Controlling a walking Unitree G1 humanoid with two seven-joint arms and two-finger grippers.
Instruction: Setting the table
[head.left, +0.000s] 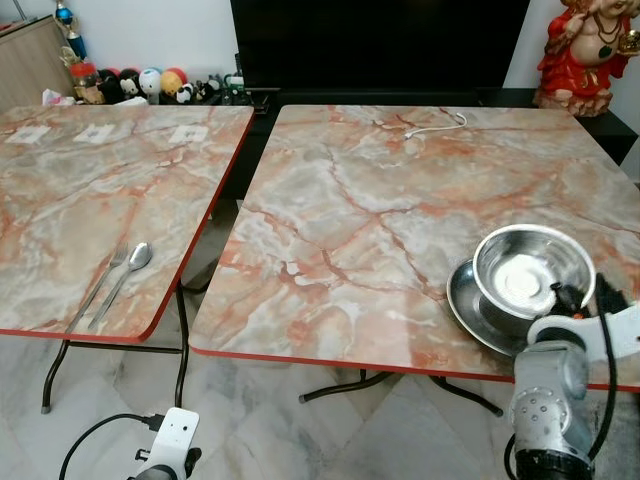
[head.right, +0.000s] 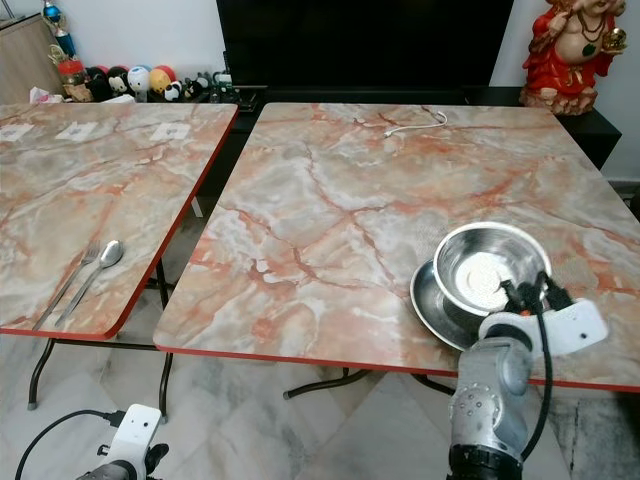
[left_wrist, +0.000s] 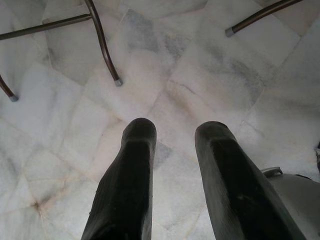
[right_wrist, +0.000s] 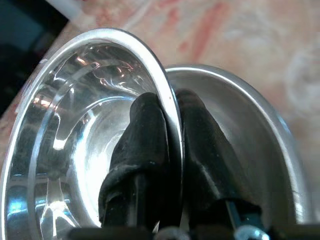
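A shiny steel bowl (head.left: 530, 268) is held tilted above a steel plate (head.left: 466, 304) near the front right corner of the right marble table (head.left: 400, 200). My right gripper (right_wrist: 169, 107) is shut on the bowl's rim, one finger inside and one outside; it also appears at the bowl's near edge (head.right: 530, 292). On the left table (head.left: 70, 200), a fork (head.left: 100, 282) and a spoon (head.left: 125, 275) lie side by side near the front edge. My left gripper (left_wrist: 172, 132) hangs open over the floor, low beside the left table.
A white cable (head.left: 432, 124) lies at the right table's far side. White cards (head.left: 188, 133) sit along the left table's back. A red statue (head.left: 585, 50), a dark TV cabinet (head.left: 380, 40) and small toys (head.left: 150, 82) stand behind. A gap separates the tables.
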